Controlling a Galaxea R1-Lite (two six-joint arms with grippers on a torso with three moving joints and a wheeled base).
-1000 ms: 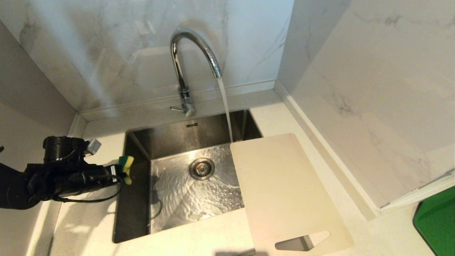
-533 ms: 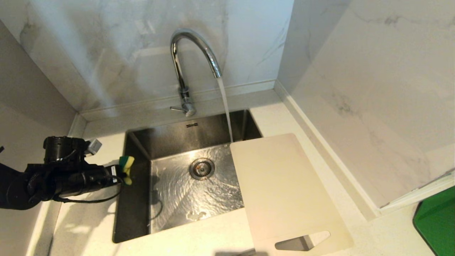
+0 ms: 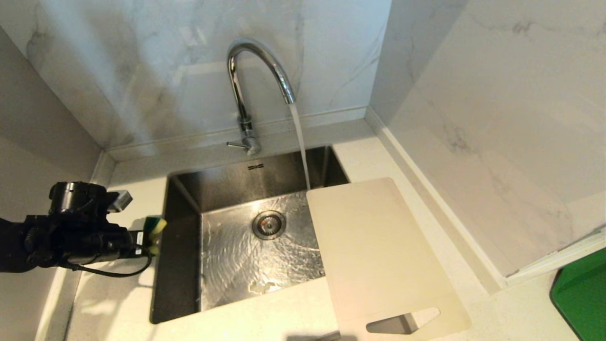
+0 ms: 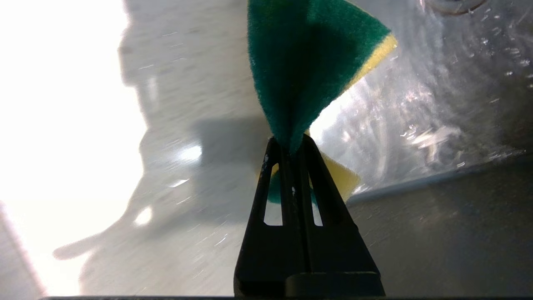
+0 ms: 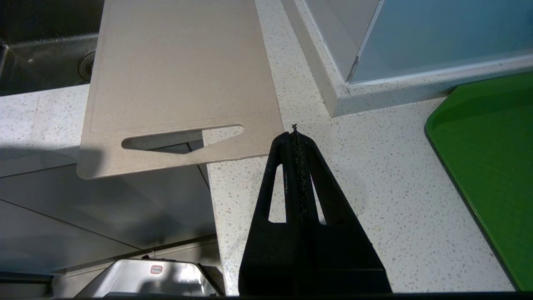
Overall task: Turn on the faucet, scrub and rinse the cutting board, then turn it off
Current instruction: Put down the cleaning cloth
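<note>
Faucet (image 3: 251, 85) running, board (image 3: 378, 251) unscrubbed.
Left gripper (image 4: 291, 143) jaws pinch sponge (image 4: 306, 66) by its middle, lower left; scrubbing may twist it loose. Right gripper (image 5: 295, 133) jaws closed, empty.

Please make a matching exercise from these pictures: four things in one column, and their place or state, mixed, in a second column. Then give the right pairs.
Things:
1. faucet
2. cutting board
3. sponge
4. right gripper

Place or state:
A. shut on nothing, above the speckled counter
B. running, water falling into the sink
C. pinched in the left gripper at the sink's left rim
D. lying flat across the sink's right edge, handle slot toward the robot

Pairs: 1-B, 2-D, 3-C, 4-A
</note>
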